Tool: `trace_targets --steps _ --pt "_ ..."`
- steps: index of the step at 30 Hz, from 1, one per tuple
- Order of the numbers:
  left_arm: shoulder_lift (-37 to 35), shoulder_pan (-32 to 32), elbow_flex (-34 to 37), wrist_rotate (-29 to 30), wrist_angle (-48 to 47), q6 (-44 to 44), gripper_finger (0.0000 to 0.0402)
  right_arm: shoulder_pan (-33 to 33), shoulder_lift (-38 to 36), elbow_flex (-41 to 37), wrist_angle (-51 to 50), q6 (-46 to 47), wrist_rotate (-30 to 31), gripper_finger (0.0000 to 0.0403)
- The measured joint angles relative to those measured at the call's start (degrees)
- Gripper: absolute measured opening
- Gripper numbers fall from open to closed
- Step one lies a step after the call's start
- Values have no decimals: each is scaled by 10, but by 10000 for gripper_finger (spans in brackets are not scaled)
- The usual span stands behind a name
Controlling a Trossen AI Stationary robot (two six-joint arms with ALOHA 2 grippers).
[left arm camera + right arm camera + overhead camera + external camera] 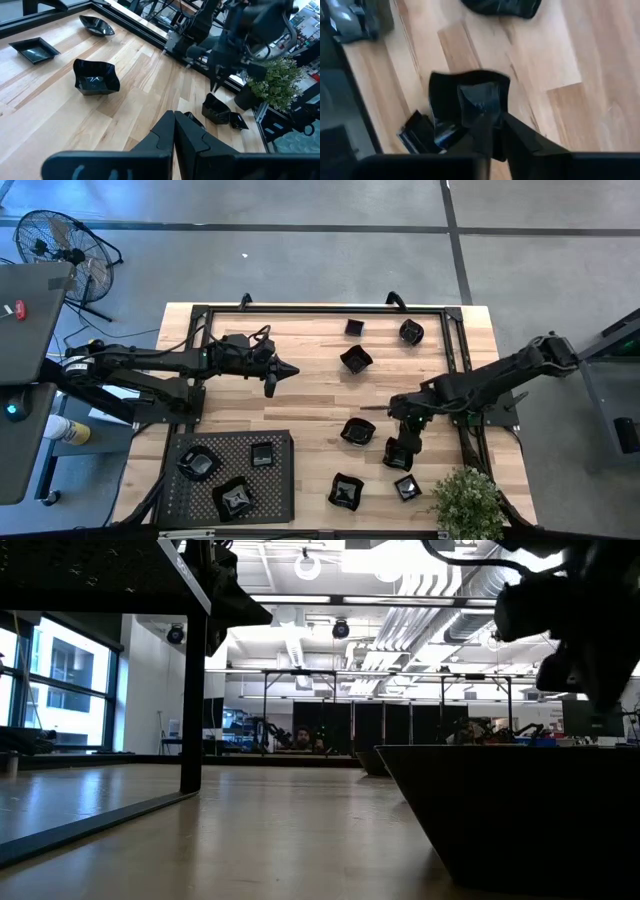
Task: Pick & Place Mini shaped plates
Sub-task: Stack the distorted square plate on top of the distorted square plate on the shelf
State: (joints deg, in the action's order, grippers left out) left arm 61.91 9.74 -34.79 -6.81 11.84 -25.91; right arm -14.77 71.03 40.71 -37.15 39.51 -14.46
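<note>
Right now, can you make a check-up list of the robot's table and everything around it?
Surface: wooden table, black frame on it.
Job's things: three mini plates in the perforated tray; seven loose on the wood, none of them gripped.
Clutter: potted plant at the table's edge.
Grippers: right gripper just opening, empty, above a plate; left gripper shut, empty, over bare wood.
Cables: black ones along the left arm.
Surroundings: floor fan, grey floor.

Two dark jointed arms; black cables trailing; tapered matte-black jaws
</note>
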Motion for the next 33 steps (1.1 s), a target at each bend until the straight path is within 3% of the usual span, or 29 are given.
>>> trace_targets --steps 7,10,14,20,33 --pt "0 0 0 0 0 0 1 -58 82 0 7 -25 55 152" --pt "0 0 0 0 0 0 1 -73 112 0 8 -30 88 173" --pt "0 0 0 0 0 -1 1 -78 138 0 32 -41 96 136" --pt "0 0 0 0 0 -1 1 -78 137 0 77 -39 83 14" --pt "0 0 0 0 0 0 1 -45 60 0 81 17 48 3"
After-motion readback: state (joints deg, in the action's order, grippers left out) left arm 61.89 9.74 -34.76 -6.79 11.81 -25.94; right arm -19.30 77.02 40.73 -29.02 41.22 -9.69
